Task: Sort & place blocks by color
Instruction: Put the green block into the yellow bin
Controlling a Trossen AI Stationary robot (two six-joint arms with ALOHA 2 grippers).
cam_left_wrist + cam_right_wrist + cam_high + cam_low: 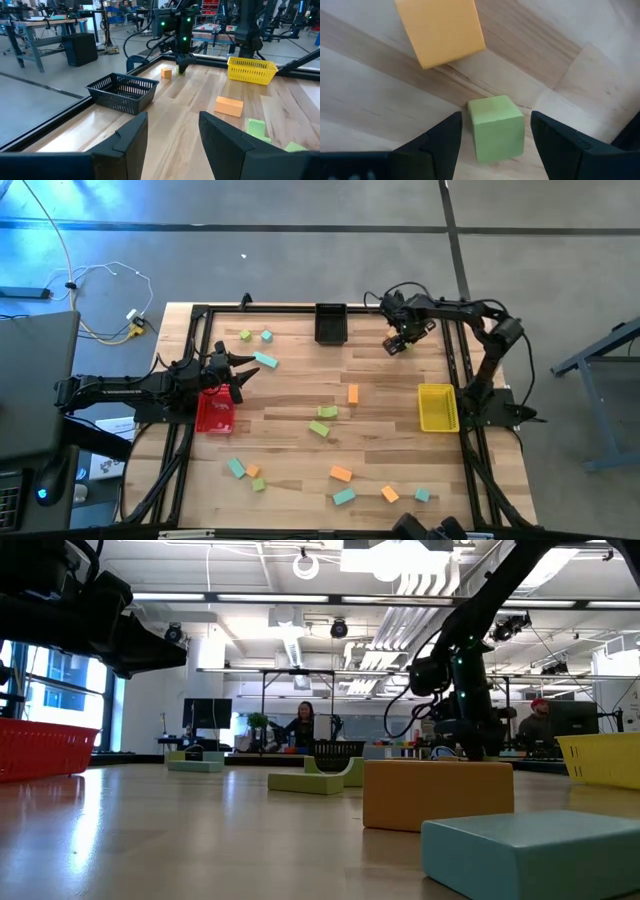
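Straddling a green block [496, 127], right gripper [496, 137] (fingertips in view) open.

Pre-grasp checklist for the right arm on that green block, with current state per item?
1. Right gripper open: ok, jaws stand apart.
2. Green block between the jaws: ok, it sits centred in the gap.
3. Block square to the jaws: not ok, it looks slightly rotated.
4. Orange block out of the closing path: ok, it lies apart, beyond the green one.
5. Jaws low enough to grip: ok, down at block height.
6. Left gripper out of the way: ok, open over the red bin, across the table.
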